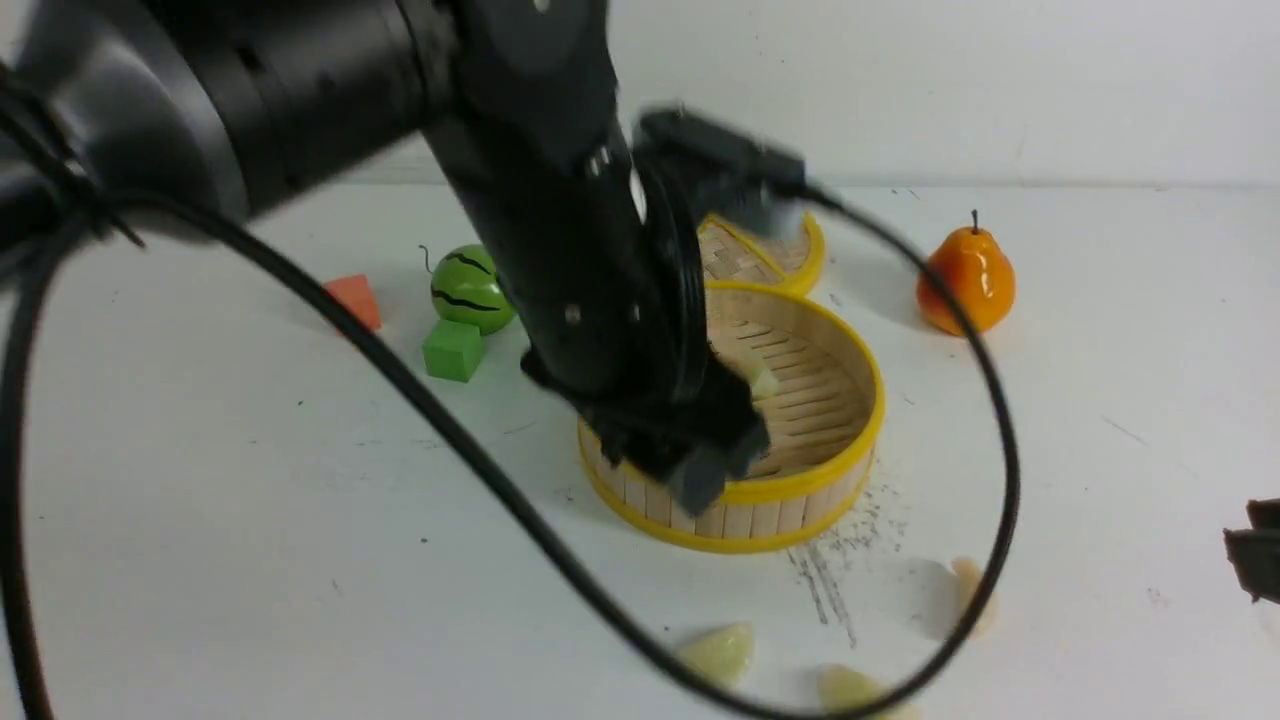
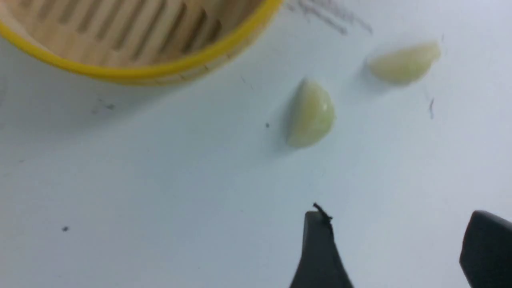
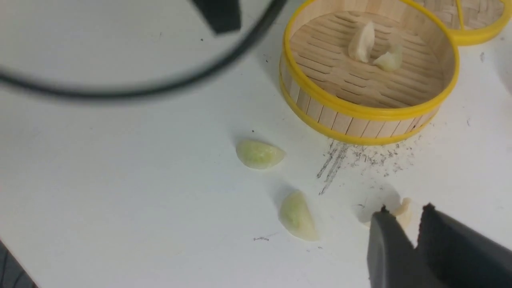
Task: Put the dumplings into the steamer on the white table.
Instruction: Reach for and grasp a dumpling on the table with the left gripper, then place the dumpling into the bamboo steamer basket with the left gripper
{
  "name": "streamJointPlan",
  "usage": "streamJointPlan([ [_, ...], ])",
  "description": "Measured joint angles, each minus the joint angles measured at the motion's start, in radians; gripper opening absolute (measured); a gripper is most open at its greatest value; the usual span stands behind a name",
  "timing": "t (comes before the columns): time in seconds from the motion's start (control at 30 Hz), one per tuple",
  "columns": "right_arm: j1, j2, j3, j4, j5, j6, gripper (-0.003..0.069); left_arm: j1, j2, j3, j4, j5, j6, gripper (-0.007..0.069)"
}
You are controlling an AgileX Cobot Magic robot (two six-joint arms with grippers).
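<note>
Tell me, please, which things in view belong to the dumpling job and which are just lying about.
For the job:
- two dumplings inside the steamer
- three dumplings outside it
- steamer
- white table

Just lying about:
- woven lid
- pear
- watermelon
- green block
- orange block

A robot work area, shown by the black mechanical arm (image 1: 560,230) over a white table (image 1: 250,560).
</note>
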Motion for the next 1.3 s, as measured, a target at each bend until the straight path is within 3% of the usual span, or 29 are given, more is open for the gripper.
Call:
streamJointPlan([
  [0.2, 0.000, 0.000, 0.000, 0.000, 0.000, 0.000, 0.0128, -0.059, 0.107, 0.097, 0.000, -0.148, 0.092, 0.0448],
  [0.53, 0.000, 0.000, 0.000, 0.000, 0.001, 0.000, 0.0134, -0.074, 0.311, 0.098, -0.004, -0.256, 0.106, 0.0440],
  [0.63, 0.000, 0.000, 0.000, 0.000, 0.001, 0.000, 0.0135, -0.074, 0.335, 0.098, -0.003, -0.255, 0.106, 0.0386],
  [0.73, 0.000, 0.000, 0.000, 0.000, 0.001, 0.000, 0.0139, -0.074, 0.350, 0.098, -0.001, -0.254, 0.099, 0.0242],
  [0.77, 0.000, 0.000, 0.000, 0.000, 0.001, 0.000, 0.0139, -0.074, 0.350, 0.098, -0.001, -0.255, 0.097, 0.0234],
  [1.07, 0.000, 0.000, 0.000, -0.007, 0.001, 0.000, 0.0142, -0.074, 0.350, -0.007, 0.069, -0.183, -0.068, 0.0225],
  [1.3, 0.000, 0.000, 0.000, -0.007, 0.001, 0.000, 0.0149, -0.019, 0.325, -0.360, 0.118, -0.077, -0.225, 0.0225],
])
